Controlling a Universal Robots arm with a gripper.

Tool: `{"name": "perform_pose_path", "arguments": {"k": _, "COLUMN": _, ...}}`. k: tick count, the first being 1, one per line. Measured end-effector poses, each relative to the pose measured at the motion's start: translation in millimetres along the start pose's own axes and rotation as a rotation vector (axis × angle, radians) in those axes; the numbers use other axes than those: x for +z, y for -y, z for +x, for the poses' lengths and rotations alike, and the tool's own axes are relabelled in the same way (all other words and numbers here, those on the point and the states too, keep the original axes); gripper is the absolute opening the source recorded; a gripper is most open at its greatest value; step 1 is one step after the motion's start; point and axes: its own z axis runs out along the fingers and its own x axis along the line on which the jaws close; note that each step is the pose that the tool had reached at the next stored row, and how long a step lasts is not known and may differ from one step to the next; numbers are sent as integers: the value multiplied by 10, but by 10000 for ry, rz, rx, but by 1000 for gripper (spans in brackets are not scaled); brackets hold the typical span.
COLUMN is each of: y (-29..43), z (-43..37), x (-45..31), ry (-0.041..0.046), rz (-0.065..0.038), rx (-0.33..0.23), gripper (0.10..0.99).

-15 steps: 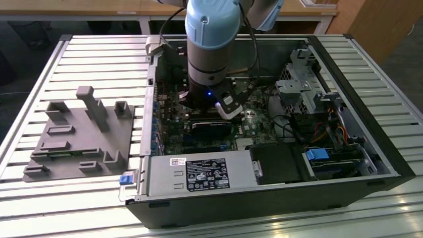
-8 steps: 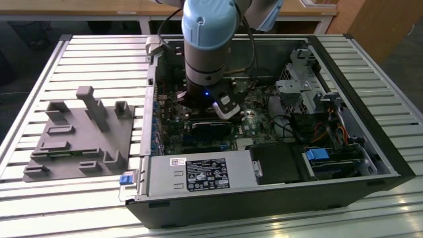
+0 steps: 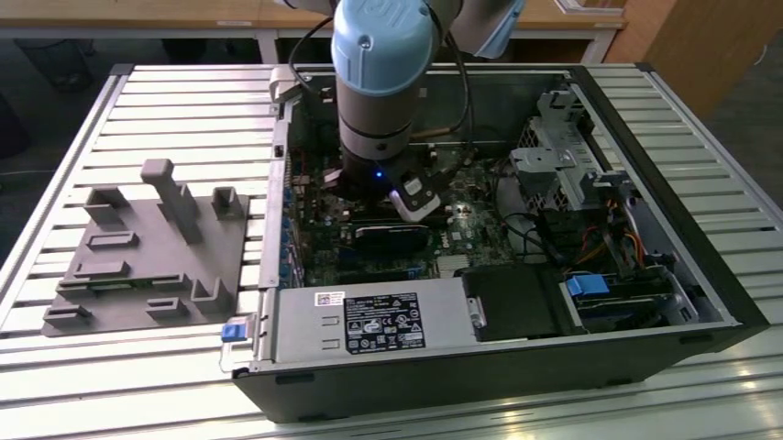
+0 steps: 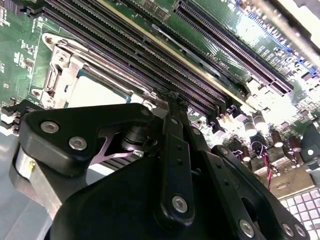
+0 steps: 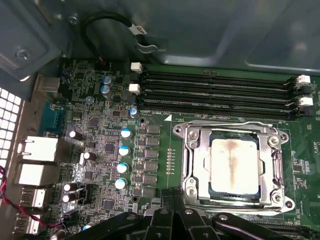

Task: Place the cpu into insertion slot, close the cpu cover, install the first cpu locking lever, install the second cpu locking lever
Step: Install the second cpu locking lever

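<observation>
Open PC case [image 3: 685, 302] is lying on its side on a slatted metal table [image 3: 171, 101]. Grey plastic fixture tray [image 3: 147, 252] is sitting on the slats at 9 o'clock from the case, with an upright post sticking up from it. Power supply [image 3: 367, 323] with a labelled sticker is sitting at the case's 6 o'clock edge. Drive cage [image 3: 556, 156] is sitting at 2 o'clock inside. Blue clip [image 3: 588, 286] is showing at 4 o'clock. In the first wrist view, memory slots [image 5: 215, 92] are running at 12 o'clock, capacitors [image 5: 122, 150] at 9 o'clock, rear ports [image 5: 35, 165] beyond them.
</observation>
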Motion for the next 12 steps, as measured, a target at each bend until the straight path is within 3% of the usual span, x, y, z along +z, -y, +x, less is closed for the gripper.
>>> {"name": "perform_pose_path", "arguments": {"k": 12, "y": -32, "z": -2, "x": -120, "ry": -2, "rz": 3, "rx": 1, "gripper": 118}}
